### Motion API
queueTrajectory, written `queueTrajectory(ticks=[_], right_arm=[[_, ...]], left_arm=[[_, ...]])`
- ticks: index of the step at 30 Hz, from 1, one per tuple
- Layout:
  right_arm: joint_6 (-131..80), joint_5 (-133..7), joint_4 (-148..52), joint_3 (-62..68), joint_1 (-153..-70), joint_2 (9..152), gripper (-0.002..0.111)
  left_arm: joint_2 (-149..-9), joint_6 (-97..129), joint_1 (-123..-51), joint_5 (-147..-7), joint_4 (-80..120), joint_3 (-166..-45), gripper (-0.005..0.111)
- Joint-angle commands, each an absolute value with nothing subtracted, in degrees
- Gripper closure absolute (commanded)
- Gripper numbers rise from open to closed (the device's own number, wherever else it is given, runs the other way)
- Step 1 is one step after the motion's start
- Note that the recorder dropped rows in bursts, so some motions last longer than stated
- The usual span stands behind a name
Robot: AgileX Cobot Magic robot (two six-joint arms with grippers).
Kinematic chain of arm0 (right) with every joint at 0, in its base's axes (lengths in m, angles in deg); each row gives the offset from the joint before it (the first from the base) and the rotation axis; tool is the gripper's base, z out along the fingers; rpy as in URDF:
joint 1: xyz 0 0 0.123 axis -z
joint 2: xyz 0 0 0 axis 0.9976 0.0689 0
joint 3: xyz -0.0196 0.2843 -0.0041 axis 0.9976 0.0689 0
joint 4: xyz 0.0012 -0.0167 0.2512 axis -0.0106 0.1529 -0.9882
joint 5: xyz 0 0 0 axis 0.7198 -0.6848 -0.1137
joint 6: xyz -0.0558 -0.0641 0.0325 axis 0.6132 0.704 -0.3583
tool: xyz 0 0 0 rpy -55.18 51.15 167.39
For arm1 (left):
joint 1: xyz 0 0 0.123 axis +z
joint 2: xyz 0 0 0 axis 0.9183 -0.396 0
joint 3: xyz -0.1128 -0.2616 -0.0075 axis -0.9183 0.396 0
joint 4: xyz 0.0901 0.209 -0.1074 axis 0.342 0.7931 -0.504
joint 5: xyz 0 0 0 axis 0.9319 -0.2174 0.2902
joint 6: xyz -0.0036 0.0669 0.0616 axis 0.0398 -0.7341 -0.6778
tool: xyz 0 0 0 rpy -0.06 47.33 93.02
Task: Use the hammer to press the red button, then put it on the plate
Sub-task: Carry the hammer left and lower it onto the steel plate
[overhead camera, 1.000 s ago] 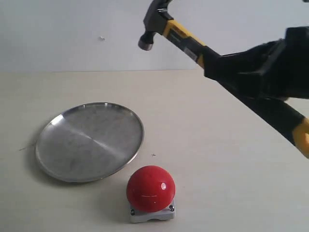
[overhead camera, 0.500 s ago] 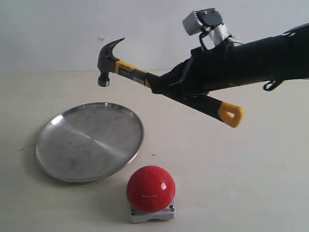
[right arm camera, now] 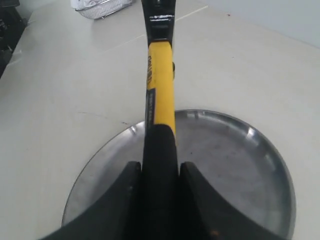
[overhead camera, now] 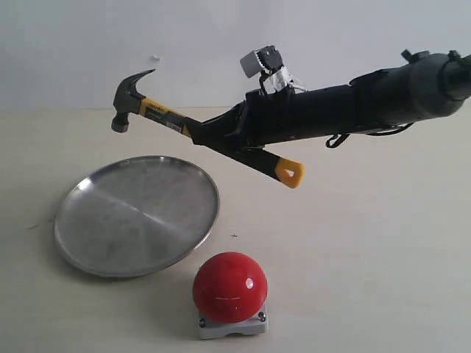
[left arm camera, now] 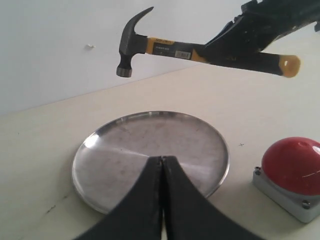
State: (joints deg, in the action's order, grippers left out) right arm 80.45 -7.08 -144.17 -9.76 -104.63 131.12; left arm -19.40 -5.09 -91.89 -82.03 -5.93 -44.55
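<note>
My right gripper [overhead camera: 213, 134] is shut on the black handle of the hammer [overhead camera: 158, 112] and holds it in the air above the far edge of the steel plate [overhead camera: 136, 215]. The dark head points left and the yellow looped end [overhead camera: 291, 173] sticks out to the right. From the right wrist, the hammer [right arm camera: 160, 90] runs straight out between the fingers [right arm camera: 131, 172] over the plate [right arm camera: 225, 160]. The red button [overhead camera: 229, 287] stands on its grey base near the front, below the handle end. My left gripper [left arm camera: 162, 159] is shut and empty, facing the plate [left arm camera: 150, 145], with the button [left arm camera: 294, 160] to one side.
A pale wall rises behind the table's far edge [overhead camera: 73, 109]. A wire basket [right arm camera: 100, 7] shows far off in the right wrist view. The beige tabletop [overhead camera: 353, 243] stretches to the right of the button.
My right arm has swung left and down with the hammer, carrying its head from above the middle to over the plate's far-left side. Plate and button have not moved.
</note>
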Motion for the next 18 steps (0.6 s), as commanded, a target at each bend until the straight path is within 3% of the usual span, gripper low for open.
queueTrajectory(ticks=[1,18], right_arm=[[81.26,1.62,-147.81,-15.39,-104.65,135.95,0.108],[78.78,2.66,-147.81,-25.93,-109.77,147.68,0.108]], left_arm=[[-19.23,-5.11,-91.78,-82.11,-6.11,-44.56,0.107],[-19.23,-5.11,-91.78,-82.11,-6.11,-44.56,0.107]])
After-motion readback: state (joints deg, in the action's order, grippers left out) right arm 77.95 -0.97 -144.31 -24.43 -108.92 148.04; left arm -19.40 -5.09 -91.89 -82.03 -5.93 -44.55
